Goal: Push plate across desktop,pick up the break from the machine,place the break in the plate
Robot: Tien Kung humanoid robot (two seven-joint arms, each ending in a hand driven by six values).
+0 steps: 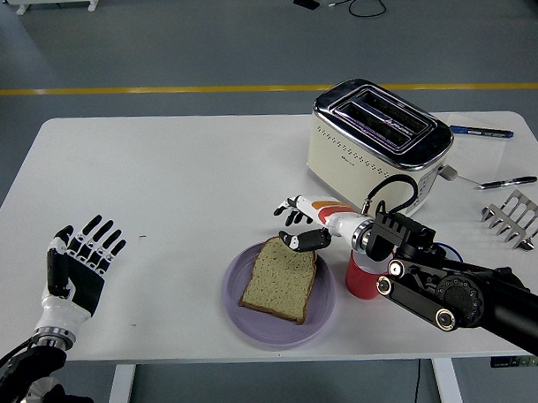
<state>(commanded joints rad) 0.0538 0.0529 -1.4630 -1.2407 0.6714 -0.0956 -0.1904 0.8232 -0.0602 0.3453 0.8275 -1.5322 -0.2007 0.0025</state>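
Grey floor with a yellow line fills the top of the frame above my white tabletop (162,179). From the head camera I see the bread slice (279,278) lying flat on the purple plate (321,316) at lower centre. My right robot hand (298,225) sits just above the slice's upper right corner, fingers spread and holding nothing. My left robot hand (79,262) rests at lower left, fingers wide apart. At upper right stands the toaster (379,137), and a red cup (360,276) shows just right of the plate.
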